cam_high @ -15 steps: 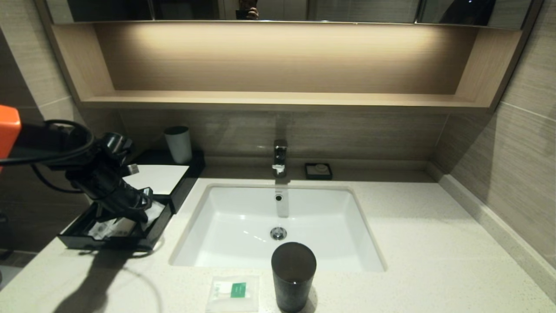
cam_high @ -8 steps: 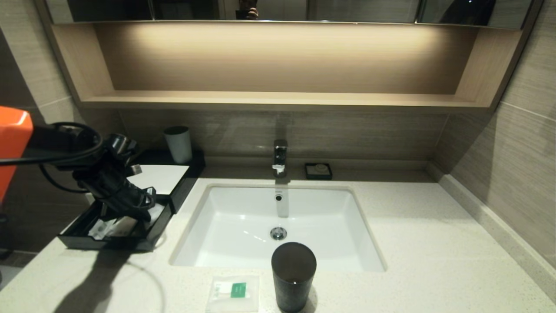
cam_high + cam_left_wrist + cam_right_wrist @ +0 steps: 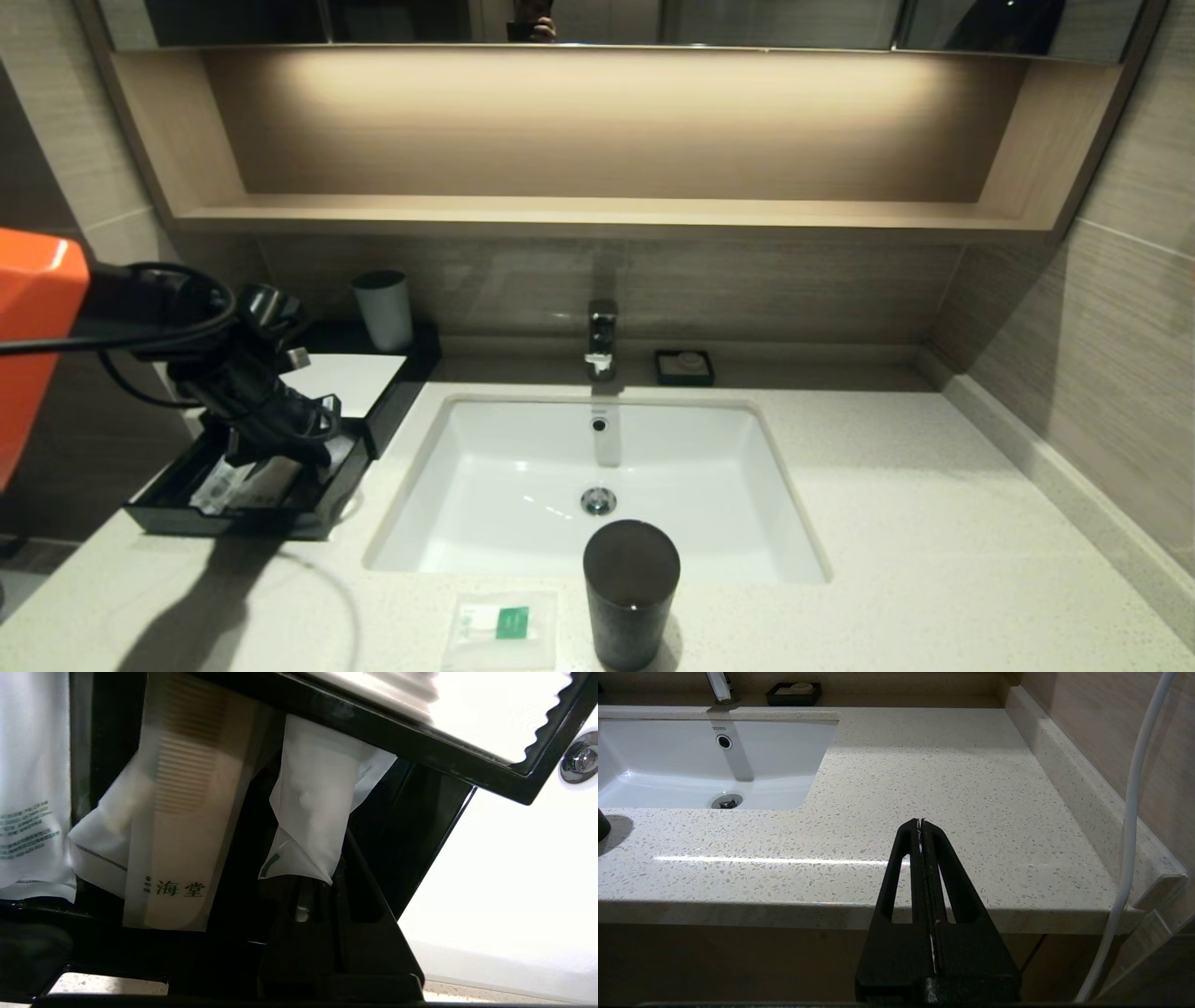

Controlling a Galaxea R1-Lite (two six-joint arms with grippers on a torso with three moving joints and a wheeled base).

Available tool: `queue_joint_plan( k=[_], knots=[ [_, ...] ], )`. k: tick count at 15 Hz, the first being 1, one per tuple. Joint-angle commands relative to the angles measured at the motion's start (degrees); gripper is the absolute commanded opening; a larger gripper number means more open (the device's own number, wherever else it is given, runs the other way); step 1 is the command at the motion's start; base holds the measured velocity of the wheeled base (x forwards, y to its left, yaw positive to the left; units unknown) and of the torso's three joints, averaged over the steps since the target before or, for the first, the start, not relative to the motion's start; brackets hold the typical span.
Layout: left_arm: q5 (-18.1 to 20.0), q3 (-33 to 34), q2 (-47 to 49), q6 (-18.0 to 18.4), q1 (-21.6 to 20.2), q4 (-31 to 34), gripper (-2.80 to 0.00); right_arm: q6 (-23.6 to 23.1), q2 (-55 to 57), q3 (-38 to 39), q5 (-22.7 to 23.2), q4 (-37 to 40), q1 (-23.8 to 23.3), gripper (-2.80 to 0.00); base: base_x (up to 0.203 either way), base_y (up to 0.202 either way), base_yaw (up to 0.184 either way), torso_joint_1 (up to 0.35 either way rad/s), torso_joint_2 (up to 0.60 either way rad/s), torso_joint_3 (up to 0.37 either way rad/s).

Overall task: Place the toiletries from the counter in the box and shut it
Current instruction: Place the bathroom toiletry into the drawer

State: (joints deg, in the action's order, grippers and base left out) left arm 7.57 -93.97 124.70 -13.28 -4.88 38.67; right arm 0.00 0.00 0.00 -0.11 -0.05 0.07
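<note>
Your left arm has slid a little toward the box (image 3: 373, 411) since a second ago, carrying the left claw (image 3: 297, 452) further over the pulled-out drawer (image 3: 233, 518). That claw is pressed together on a corner of a small clear packet (image 3: 313, 812), which hangs inside the drawer, just beside a bagged comb (image 3: 187, 812) and another printed white sachet (image 3: 28, 788). The drawer stands open at the box's front, at the left end of the counter (image 3: 934, 523). One square white sachet with a green label (image 3: 501, 625) lies on the counter's front edge, just beside the tall dark cup (image 3: 630, 593) and in front of the sink (image 3: 597, 485). Your right claw (image 3: 920, 823) is pressed together with nothing in it, parked off the counter's front edge on the right.
</note>
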Motion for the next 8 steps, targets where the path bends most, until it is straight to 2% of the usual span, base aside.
queue_joint_plan(
  k=[1,2,3,8],
  knots=[
    [0.1,-0.2,0.6,0.0,0.5,0.2,-2.80,0.0,0.0,0.1,0.0,0.0,0.0,-2.80,0.000,0.000,0.000,0.000,0.00,0.000],
    [0.1,-0.2,0.7,0.0,0.6,0.2,-2.80,0.0,0.0,0.1,0.0,0.0,0.0,-2.80,0.000,0.000,0.000,0.000,0.00,0.000],
    [0.1,-0.2,0.7,0.1,0.7,0.1,0.00,0.0,0.0,0.1,-0.1,0.0,0.0,-2.80,0.000,0.000,0.000,0.000,0.00,0.000],
    [0.1,-1.5,0.6,-0.1,0.6,0.3,0.00,0.0,0.0,0.1,0.0,0.0,0.0,-2.80,0.000,0.000,0.000,0.000,0.00,0.000]
  ],
)
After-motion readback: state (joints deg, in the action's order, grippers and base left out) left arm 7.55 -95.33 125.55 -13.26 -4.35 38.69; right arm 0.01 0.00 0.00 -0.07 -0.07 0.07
